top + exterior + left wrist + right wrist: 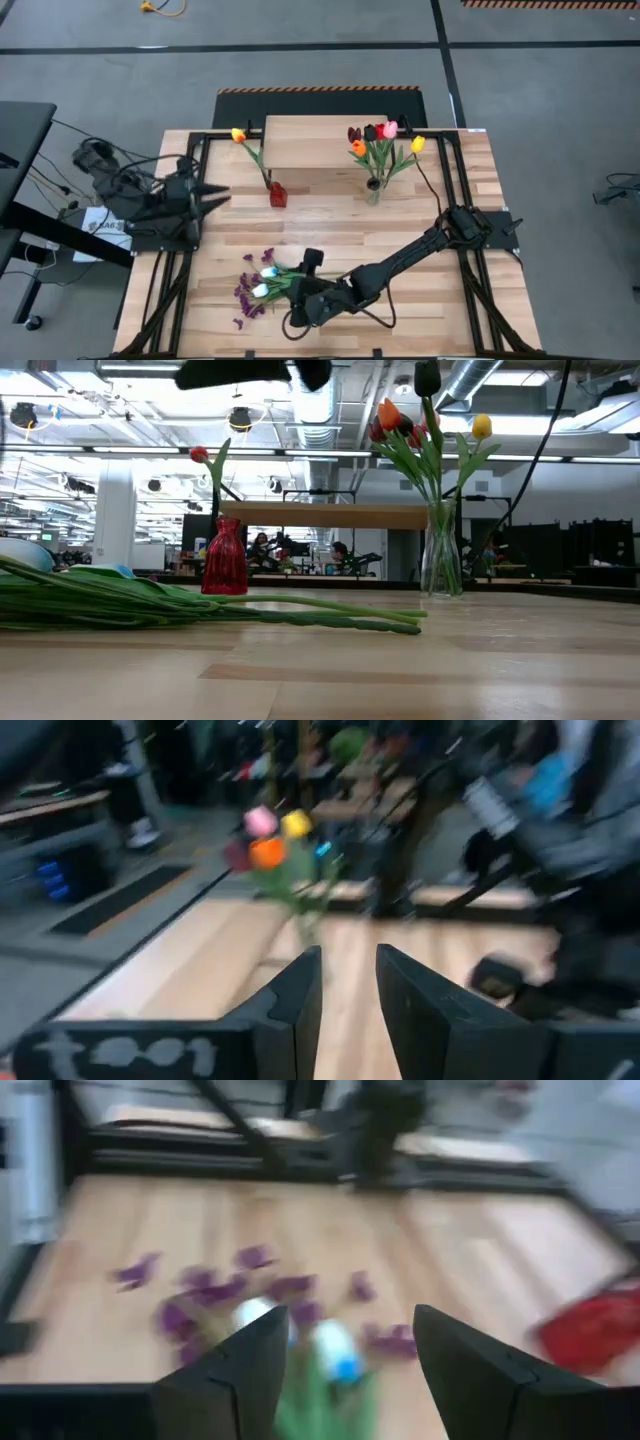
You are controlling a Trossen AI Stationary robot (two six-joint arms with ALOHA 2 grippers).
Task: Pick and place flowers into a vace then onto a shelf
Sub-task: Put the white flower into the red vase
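Right gripper (345,1365) hovered over loose flowers (262,284) lying on the table (430,330), jaws apart; left gripper (345,990) moved at table's left edge, jaws slightly apart.

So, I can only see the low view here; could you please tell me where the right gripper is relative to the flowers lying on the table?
Observer: The right gripper is at the loose flowers near the front edge of the table, jaws open above the green stems.
Operator: And the left one, please?
Observer: The left gripper is moving at the table's left side, pointing towards the red vase.
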